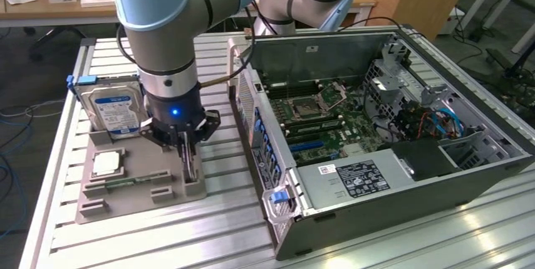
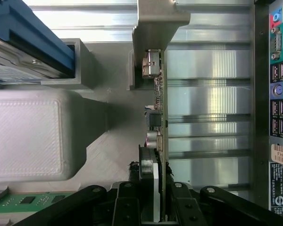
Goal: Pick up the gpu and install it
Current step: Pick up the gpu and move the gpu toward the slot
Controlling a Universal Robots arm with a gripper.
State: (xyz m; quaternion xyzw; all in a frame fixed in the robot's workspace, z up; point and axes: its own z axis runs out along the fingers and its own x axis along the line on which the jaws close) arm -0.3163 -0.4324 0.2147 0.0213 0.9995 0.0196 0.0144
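- The gpu (image 2: 156, 108) is seen edge-on, standing upright in a slot of the grey holder (image 1: 134, 184) on the bench (image 1: 209, 231). Its far end is still seated in the holder's end post.
- The gripper (image 2: 153, 209) is lowered over the holder and is closed against the card's two faces, at the end with the fan shroud. No gap can be made out on either side.
- The hard drive (image 1: 113, 109) stands at the holder's back edge. The processor chip (image 1: 107, 163) lies in a pocket of the holder, beside the gpu slot. The open computer case (image 1: 401, 181) lies just beside the holder, on the exterior view's right.

Risks, as judged from here:
- The grip is taken near one end, not at the card's middle. If the card is lifted, the free end may sag or swing, and the card could bind in the end post.
- One jaw bears on the shroud rather than on bare board. Slip or a cracked shroud could follow from uneven pressure.
- If the slot is tight, the whole holder may be dragged up, and the drive and chip would be disturbed.
- The case wall sits close to the holder. A tilted card could be caught on its rim, and the small parts along the board edge could be knocked.
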